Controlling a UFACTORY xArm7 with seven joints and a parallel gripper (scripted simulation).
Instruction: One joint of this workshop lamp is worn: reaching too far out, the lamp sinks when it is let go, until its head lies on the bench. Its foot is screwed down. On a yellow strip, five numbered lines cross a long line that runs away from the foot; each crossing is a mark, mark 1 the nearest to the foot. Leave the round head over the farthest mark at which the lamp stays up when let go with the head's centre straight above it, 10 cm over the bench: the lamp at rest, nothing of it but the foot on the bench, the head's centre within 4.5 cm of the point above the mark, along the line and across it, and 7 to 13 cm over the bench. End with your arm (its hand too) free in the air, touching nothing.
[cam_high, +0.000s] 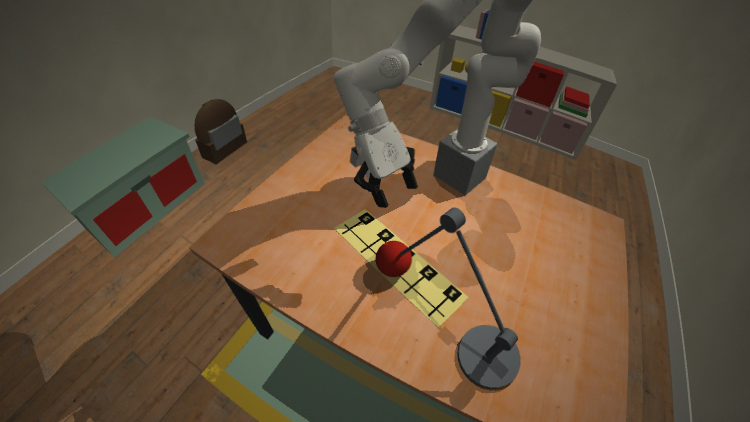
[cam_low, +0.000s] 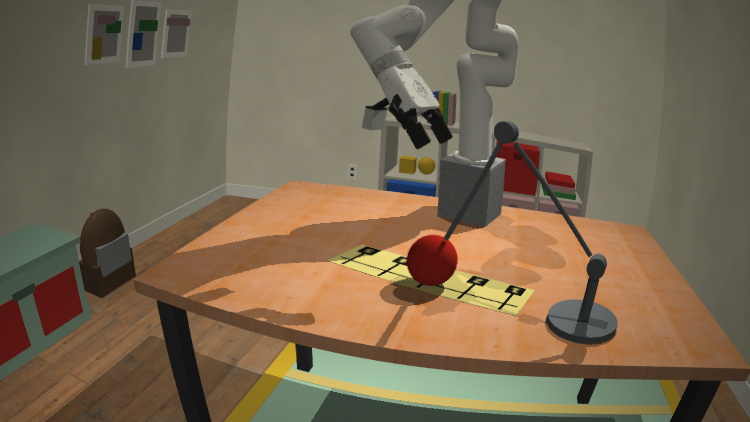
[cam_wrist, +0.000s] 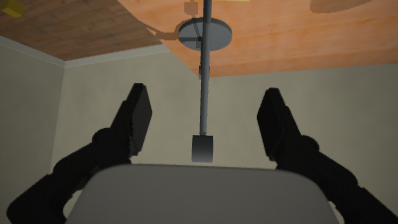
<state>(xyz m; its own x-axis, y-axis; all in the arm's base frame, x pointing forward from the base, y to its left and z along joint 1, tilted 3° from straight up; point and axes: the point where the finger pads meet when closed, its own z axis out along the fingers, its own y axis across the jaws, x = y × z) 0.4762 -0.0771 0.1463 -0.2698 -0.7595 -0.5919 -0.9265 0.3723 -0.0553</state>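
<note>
The lamp's round red head (cam_high: 393, 258) hangs a little over the yellow strip (cam_high: 403, 265), above its middle; two numbered marks show on each side of it and the middle one is hidden beneath. In the exterior view the head (cam_low: 432, 259) casts a shadow on the strip (cam_low: 435, 280) just below. The grey foot (cam_high: 488, 355) sits beyond the strip's near end, and the two thin arms meet at a raised elbow joint (cam_high: 452, 219). My gripper (cam_high: 390, 191) is open and empty, well above the strip's far end and apart from the lamp. The wrist view shows the open fingers with the elbow (cam_wrist: 202, 148) and the foot (cam_wrist: 205, 35) between them.
My arm's grey pedestal (cam_high: 464, 162) stands on the bench behind the lamp. A shelf with coloured boxes (cam_high: 529, 102) is against the back wall. A green cabinet (cam_high: 128, 181) and a brown object (cam_high: 217, 131) stand on the floor to the left.
</note>
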